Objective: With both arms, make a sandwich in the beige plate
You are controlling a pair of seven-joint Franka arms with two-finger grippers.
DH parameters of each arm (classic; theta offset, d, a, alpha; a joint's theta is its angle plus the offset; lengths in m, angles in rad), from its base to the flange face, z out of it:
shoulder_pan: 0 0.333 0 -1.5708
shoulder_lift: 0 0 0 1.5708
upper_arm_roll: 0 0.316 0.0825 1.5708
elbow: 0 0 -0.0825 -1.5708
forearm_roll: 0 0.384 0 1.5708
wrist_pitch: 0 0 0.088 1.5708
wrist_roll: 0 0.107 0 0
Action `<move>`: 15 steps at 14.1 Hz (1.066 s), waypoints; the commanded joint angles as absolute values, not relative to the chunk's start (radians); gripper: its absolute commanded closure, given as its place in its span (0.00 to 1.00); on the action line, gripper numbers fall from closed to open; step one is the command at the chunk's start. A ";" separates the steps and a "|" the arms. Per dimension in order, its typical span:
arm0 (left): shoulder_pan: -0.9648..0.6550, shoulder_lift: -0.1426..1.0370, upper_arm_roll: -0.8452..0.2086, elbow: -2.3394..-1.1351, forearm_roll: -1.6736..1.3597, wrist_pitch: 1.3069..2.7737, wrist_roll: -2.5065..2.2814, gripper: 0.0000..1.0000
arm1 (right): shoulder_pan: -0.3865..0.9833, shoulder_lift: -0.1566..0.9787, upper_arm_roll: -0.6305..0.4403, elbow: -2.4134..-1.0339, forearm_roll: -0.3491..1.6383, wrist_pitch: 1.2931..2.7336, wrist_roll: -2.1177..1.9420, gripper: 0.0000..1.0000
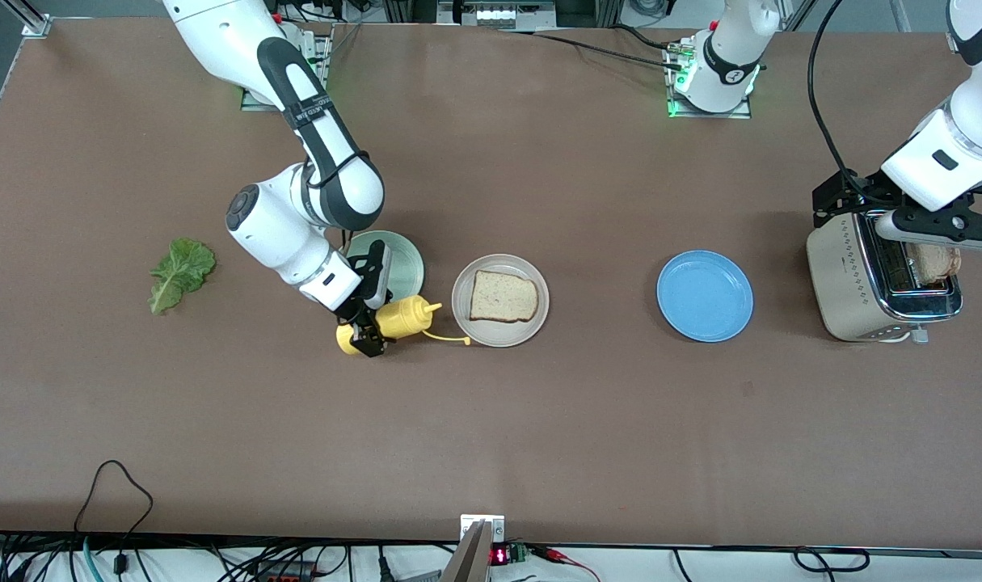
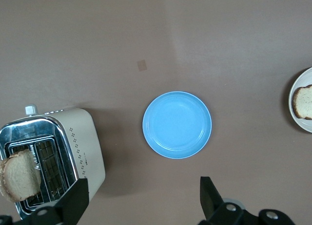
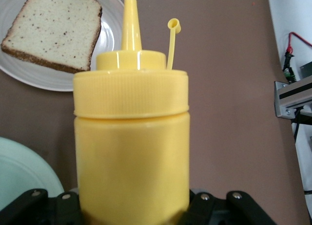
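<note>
The beige plate [image 1: 463,282] [image 3: 108,30] holds one slice of bread [image 1: 503,297] [image 3: 53,30]. Beside it, my right gripper [image 1: 365,329] [image 3: 131,211] is shut on a yellow squeeze bottle [image 1: 406,315] [image 3: 131,152]. The bottle is tipped sideways with its uncapped nozzle toward the beige plate. A green lettuce leaf [image 1: 180,273] lies on the table toward the right arm's end. Another bread slice [image 1: 933,263] [image 2: 19,176] sticks out of the toaster [image 1: 850,283] [image 2: 85,147]. My left gripper [image 1: 935,227] [image 2: 144,201] hangs open over the toaster's edge, holding nothing.
A mint-green plate [image 1: 408,257] [image 3: 19,176] sits partly under the right arm, just farther from the front camera than the bottle. A blue plate [image 1: 705,296] [image 2: 177,124] lies between the beige plate and the toaster. Cables run along the table's near edge.
</note>
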State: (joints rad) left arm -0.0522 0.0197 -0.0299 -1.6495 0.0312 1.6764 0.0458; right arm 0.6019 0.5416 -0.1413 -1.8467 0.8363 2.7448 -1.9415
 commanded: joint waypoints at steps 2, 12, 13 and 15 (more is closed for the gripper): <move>-0.055 0.014 -0.028 -1.646 0.021 1.667 0.037 0.00 | 0.739 0.528 -0.254 -1.801 0.479 2.654 -1.553 0.86; -0.054 0.014 -0.028 -1.646 0.021 1.667 0.037 0.00 | 1.008 0.584 -0.407 -1.663 -0.245 2.325 -0.795 0.86; -0.055 0.014 -0.028 -1.646 0.021 1.667 0.037 0.00 | 1.026 0.600 -0.405 -1.637 -0.302 2.275 -0.728 0.86; -0.054 0.012 -0.028 -1.646 0.021 1.667 0.037 0.00 | 1.064 0.639 -0.405 -1.588 -0.394 2.186 -0.613 0.86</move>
